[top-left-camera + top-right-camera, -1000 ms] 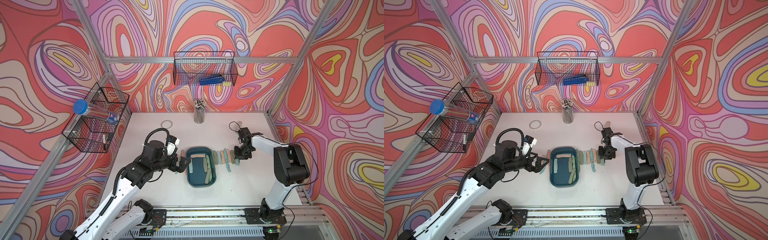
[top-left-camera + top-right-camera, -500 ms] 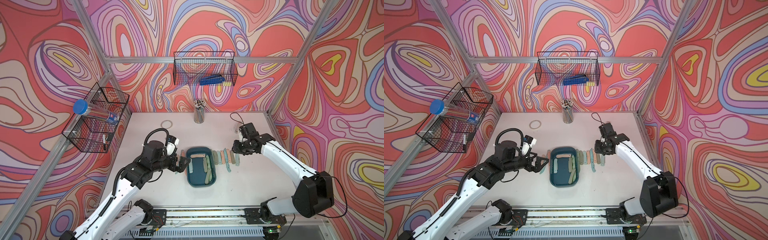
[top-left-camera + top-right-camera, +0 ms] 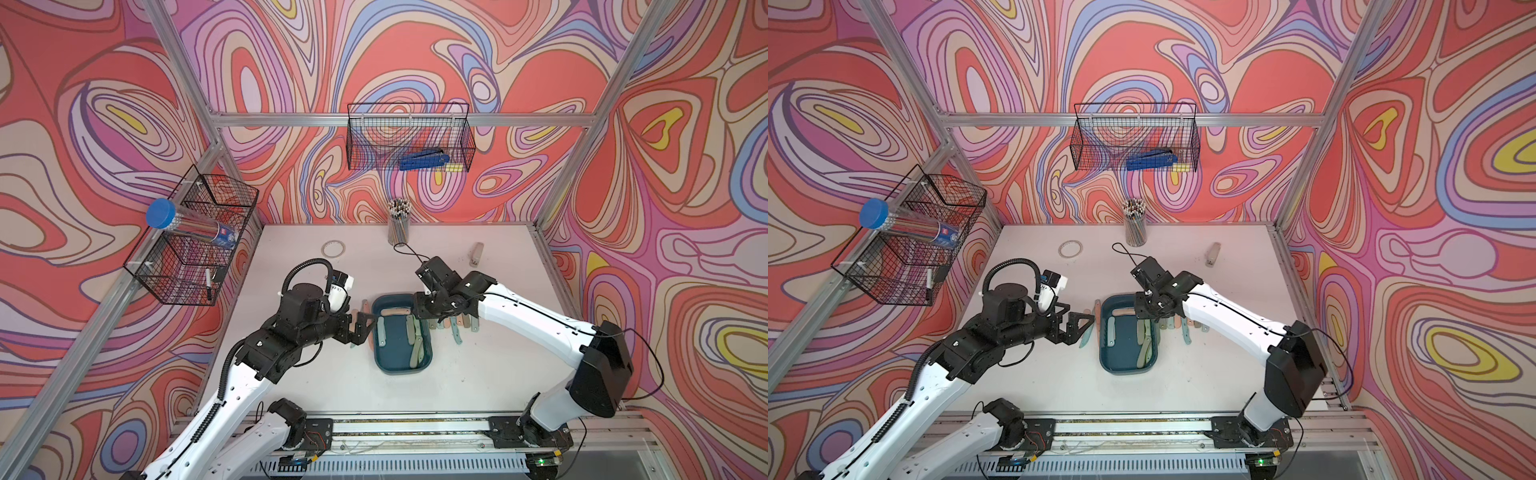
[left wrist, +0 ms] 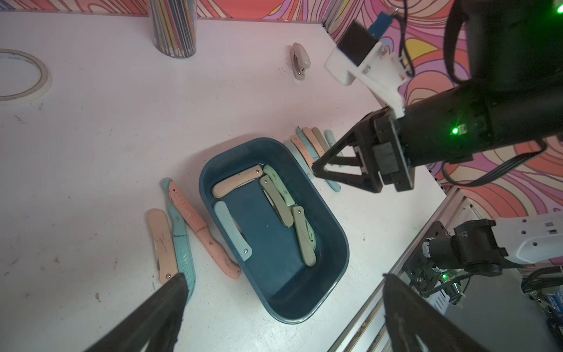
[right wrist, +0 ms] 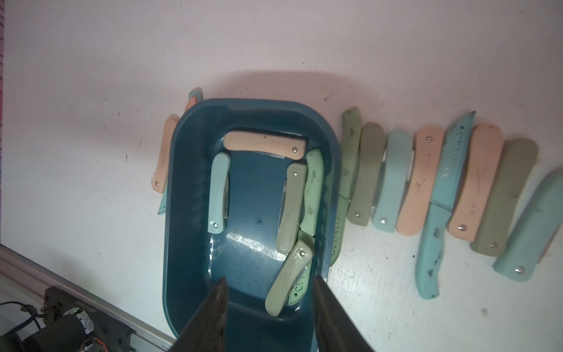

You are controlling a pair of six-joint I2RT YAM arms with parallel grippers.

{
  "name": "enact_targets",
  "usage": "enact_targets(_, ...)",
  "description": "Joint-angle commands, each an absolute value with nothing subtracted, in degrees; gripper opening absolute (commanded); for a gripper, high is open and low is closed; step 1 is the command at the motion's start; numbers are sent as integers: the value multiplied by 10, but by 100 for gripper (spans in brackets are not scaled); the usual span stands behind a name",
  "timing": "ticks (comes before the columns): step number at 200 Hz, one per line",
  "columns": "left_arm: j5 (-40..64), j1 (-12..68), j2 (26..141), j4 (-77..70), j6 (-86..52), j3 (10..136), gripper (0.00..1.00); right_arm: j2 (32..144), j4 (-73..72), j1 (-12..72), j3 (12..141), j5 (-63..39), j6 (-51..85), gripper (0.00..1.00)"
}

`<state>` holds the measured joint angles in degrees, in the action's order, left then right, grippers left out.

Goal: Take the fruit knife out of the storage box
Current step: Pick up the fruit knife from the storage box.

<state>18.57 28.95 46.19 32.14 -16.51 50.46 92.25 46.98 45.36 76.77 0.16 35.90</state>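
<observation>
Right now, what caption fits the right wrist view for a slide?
Right tool, open, over the teal storage box holding several folded knives.

You see white shells and black joints; the left arm (image 3: 245,390) carries a ribbed black hose (image 3: 291,272); the right arm (image 3: 532,320) a thin cable (image 3: 409,248).

pencil cup (image 3: 399,225), tape ring (image 3: 333,249) and stapler (image 3: 476,254) sit well apart along the back of the table (image 3: 478,370).
</observation>
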Motion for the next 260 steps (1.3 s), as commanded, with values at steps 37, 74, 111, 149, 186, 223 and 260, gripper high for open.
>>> enact_targets(37,177,293,447,316,-161,499,100,1051,424,519,814,-13,402,48)
enact_targets(74,179,293,449,316,-160,499,100,1116,392,522,835,-34,412,48)
enact_targets(111,177,293,449,317,-160,499,100,1166,381,522,862,-44,408,48)
enact_targets(149,175,293,449,317,-159,499,100,1202,389,522,885,-38,405,48)
enact_targets(186,175,293,452,317,-159,499,100,1234,413,523,909,-28,402,48)
enact_targets(223,174,293,452,317,-159,499,100,1254,439,522,921,-9,400,47)
enact_targets(260,175,293,454,317,-159,501,100,1262,492,522,939,38,413,44)
